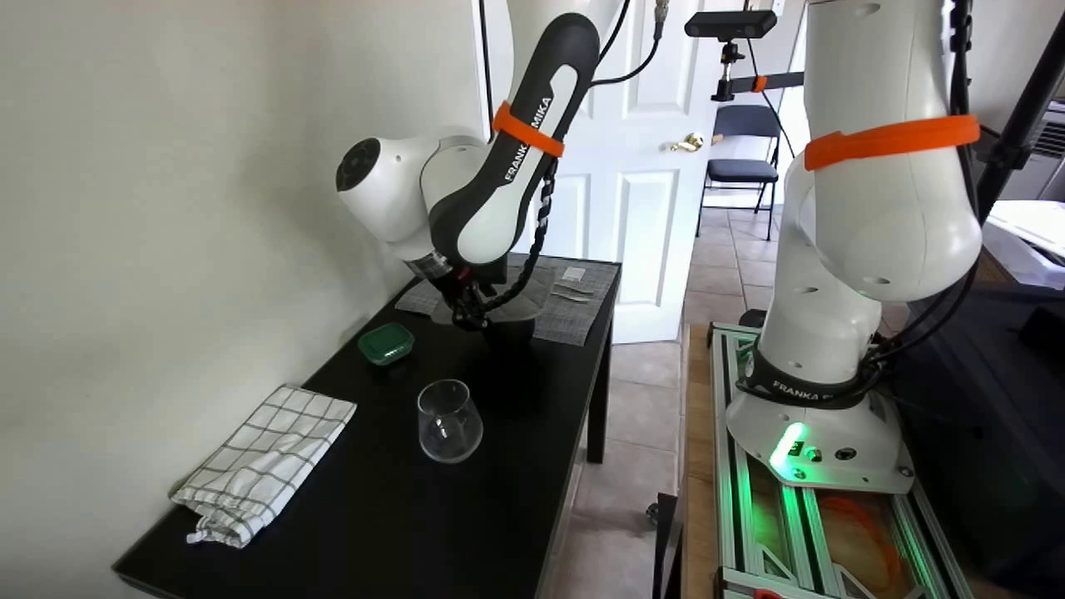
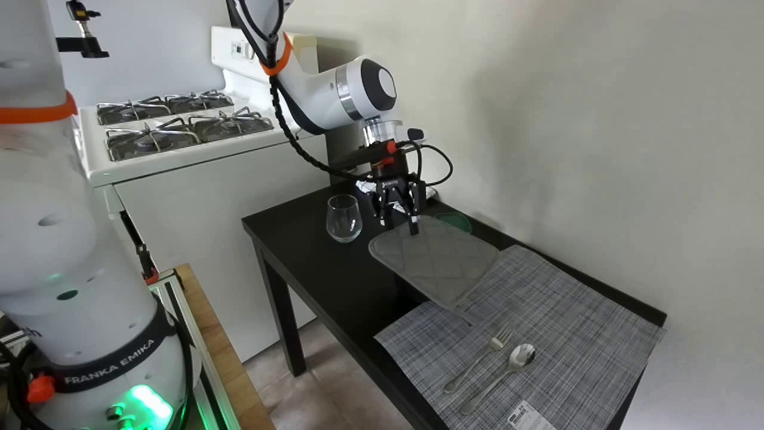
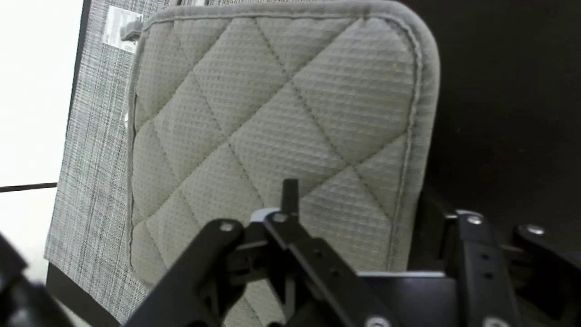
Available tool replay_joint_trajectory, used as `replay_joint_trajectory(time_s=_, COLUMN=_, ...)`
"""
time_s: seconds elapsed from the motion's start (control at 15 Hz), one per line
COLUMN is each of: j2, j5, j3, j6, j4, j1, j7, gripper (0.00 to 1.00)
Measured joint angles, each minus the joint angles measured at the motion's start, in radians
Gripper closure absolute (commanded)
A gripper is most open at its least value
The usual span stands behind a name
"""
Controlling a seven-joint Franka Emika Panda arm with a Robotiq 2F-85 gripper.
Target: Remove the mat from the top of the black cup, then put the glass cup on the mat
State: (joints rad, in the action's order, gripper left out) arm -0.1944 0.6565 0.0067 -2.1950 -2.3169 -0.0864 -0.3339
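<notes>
1 gripper (image 3: pixel 361 204) wide, edge of 1 mat (image 3: pixel 272 118) betw. fingers; 1 blk cup (image 1: pixel 512 334) under mat; 1 glass cup (image 2: pixel 344 219) apart fr. mat; 1 fork (image 2: pixel 475 362), 1 spoon (image 2: pixel 518 360) opp. side of mat.

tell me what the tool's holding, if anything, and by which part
Nothing is held: the tool is open, straddling the edge of the mat.

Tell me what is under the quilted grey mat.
In an exterior view, the black cup shows beneath the mat; its top is covered, so its inside cannot be seen.
</notes>
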Motion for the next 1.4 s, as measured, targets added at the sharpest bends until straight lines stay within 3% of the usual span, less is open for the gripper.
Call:
replay_joint_trajectory(time_s=0.27, j2=-0.009, j5=0.017, j3=0.0, j6=0.003, j4=-0.001, j1=-0.006, j7=0.0, gripper=0.97)
replay_joint_trajectory(time_s=0.33, j2=-0.008, j5=0.024, j3=0.0, j6=0.004, j4=0.0, j1=-0.006, j7=-0.001, gripper=0.99)
replay_joint_trajectory(time_s=1.07, j2=0.052, j5=0.105, j3=0.01, j6=0.123, j4=0.03, j1=-0.01, j7=0.0, gripper=0.98)
replay_joint_trajectory(time_s=1.4, j2=0.124, j5=0.043, j3=0.055, j6=0.238, j4=0.085, j1=-0.02, j7=0.03, gripper=0.98)
